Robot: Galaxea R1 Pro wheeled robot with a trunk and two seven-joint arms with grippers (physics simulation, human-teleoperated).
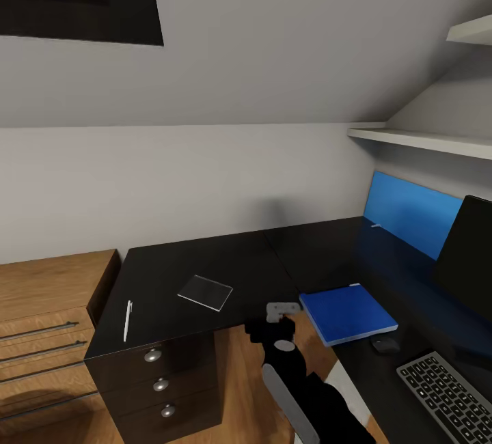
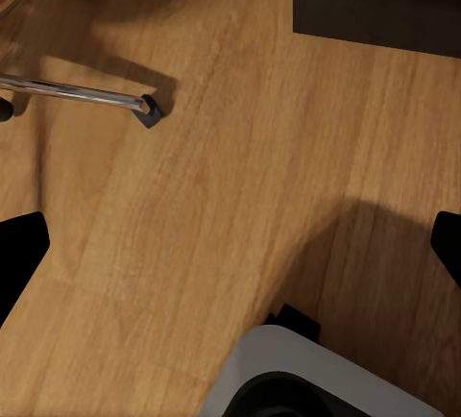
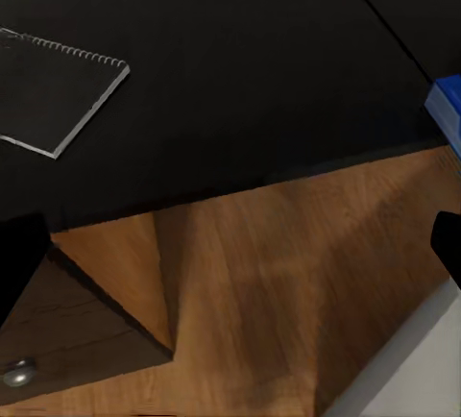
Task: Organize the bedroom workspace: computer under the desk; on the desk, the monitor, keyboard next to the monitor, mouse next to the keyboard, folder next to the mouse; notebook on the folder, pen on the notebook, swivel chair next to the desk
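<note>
- The right arm's black tool [image 1: 280, 324] hangs over the gap in front of the surface, low in the middle of the head view. In the right wrist view its two dark fingertips [image 3: 19, 258] sit at opposite edges with nothing between them, so it stands spread wide and empty.
- The small thin grey notebook [image 1: 205, 292], spiral-bound with pale edges, lies flat on the glossy black L-shaped surface [image 1: 239, 259], ahead of this tool and off to its left. It sits turned at an angle to the front edge. I judge this the next pick, and the right arm is the nearer one.
- The flat bright blue folder [image 1: 347, 313] lies just to the tool's right, on the corner of the surface. A carry from notebook to folder would therefore cross in front of the tool, left to right.
- The thin white-silver pen [image 1: 127, 320] lies farther left than the notebook, near the far left end, its long axis roughly running front to back.
- Beyond the folder sit a small dark oval mouse [image 1: 386, 344], a slim keyboard [image 1: 447, 393] with dark keys and the black monitor [image 1: 471, 263].
- The left arm's tool [image 2: 230, 244] points down at the wooden floor [image 2: 240, 167], its fingertips likewise well apart and empty, near a chrome chair leg [image 2: 77, 95].
</note>
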